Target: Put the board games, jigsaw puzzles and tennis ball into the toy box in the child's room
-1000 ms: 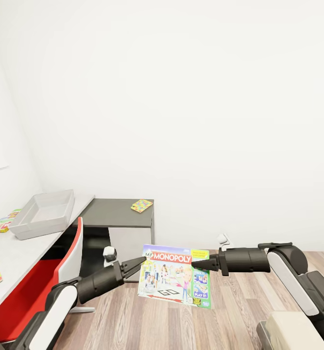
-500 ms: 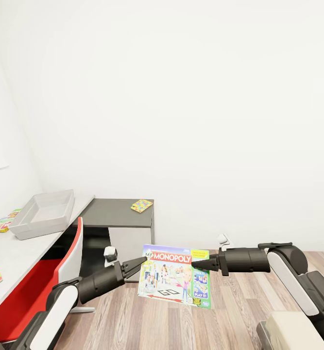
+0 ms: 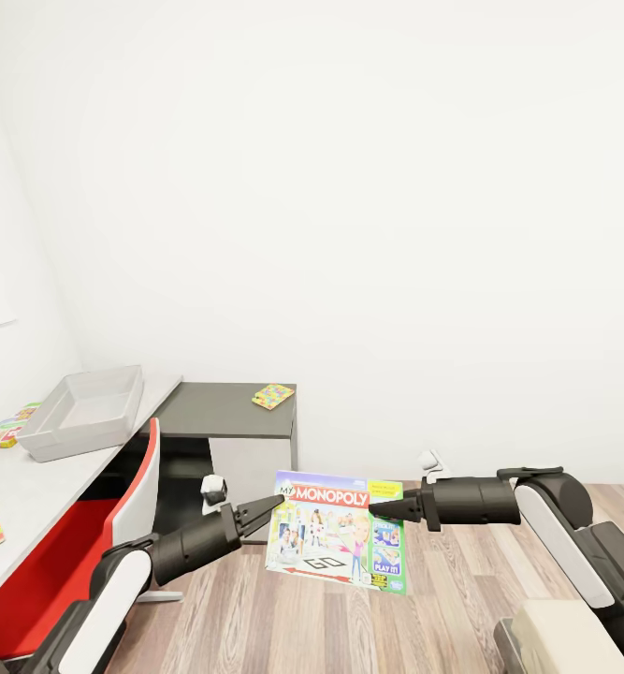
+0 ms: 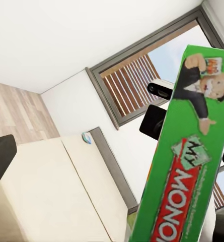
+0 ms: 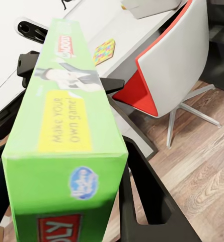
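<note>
Monopoly board game (image 3: 338, 543) at lower centre, held in right gripper alone, left gripper (image 3: 267, 508) open at its left edge, toy box (image 3: 85, 410) at left.

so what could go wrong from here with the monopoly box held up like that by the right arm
The Monopoly box is held by its right edge in the right gripper alone, the left gripper open at its left edge, hanging over bare floor; if the right gripper lets go before the left closes on it, it may drop. The toy box sits far off on the table, and the red chair stands between, so the left arm or the box could clip it on the way.
</note>
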